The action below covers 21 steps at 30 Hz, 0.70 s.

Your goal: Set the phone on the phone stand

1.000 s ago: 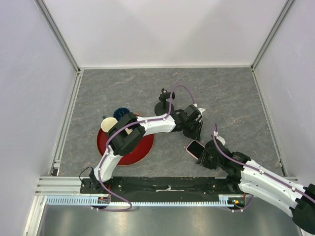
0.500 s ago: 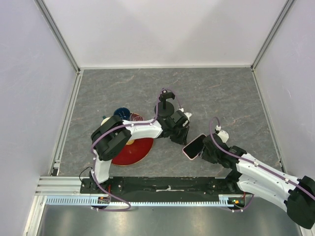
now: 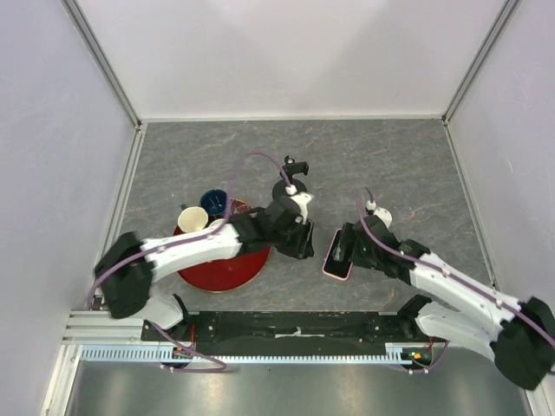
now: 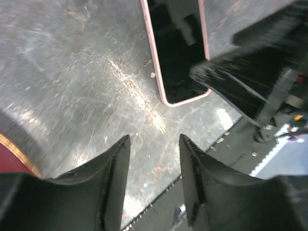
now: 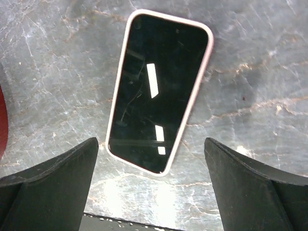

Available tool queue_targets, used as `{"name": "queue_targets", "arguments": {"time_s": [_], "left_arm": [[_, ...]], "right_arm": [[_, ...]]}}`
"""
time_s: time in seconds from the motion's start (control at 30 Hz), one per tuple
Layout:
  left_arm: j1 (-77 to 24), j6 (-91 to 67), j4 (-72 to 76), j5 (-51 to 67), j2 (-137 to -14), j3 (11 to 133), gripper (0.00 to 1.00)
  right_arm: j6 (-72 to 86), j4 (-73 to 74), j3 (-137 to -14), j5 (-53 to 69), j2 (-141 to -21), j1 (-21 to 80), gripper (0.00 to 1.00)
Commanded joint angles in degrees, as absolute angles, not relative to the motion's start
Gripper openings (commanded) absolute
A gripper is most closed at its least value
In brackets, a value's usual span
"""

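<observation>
Grey table (image 3: 416, 165) — phone (image 3: 338, 255) is lying flat, slick and stiff; I'm aiming for its long pink edges. Right gripper (image 5: 150, 142) gaping, left gripper (image 4: 154, 138) part-open — both empty.

We see the top view bright and even, lit softly from above, with only faint, soft-edged shadows on the table (image 3: 416, 165) close around the phone (image 3: 338, 255). In the right wrist view the phone (image 5: 156, 91) is sharp; its screen mirrors two white bars, and a glare patch lies just below it. In the left wrist view a dark shape (image 4: 255, 72) right of the phone (image 4: 178, 53) smears with motion blur, and glare streaks the table left of it.
</observation>
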<state>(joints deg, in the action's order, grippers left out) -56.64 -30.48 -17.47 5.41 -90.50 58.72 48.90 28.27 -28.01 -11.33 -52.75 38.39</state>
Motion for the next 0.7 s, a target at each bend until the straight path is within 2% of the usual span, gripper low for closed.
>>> {"name": "queue_targets", "arguments": {"time_s": [0.0, 0.07, 0.17, 0.4, 0.67], "left_arm": [[-55.3, -31.0, -16.6, -1.9, -72.4, 52.6, 0.58], [-54.3, -30.8, -17.7, -2.8, -63.7, 49.8, 0.67], [-52.4, -30.6, -21.3, -4.4, -54.7, 48.3, 0.74], [-51.9, -30.8, -27.8, -8.2, -43.6, 47.0, 0.77], [-51.9, -32.1, -28.4, -9.0, -39.7, 43.9, 0.77]], "right_arm": [[45.6, 30.2, -36.5, -11.0, -62.5, 38.2, 0.98], [48.4, 32.2, -40.4, -12.9, -68.7, 38.3, 0.98], [52.9, 37.5, -46.2, -16.4, -76.7, 38.3, 0.98], [62.1, 40.3, -49.3, -19.7, -82.2, 38.4, 0.98], [65.0, 38.6, -49.6, -18.5, -84.9, 38.6, 0.98]]}}
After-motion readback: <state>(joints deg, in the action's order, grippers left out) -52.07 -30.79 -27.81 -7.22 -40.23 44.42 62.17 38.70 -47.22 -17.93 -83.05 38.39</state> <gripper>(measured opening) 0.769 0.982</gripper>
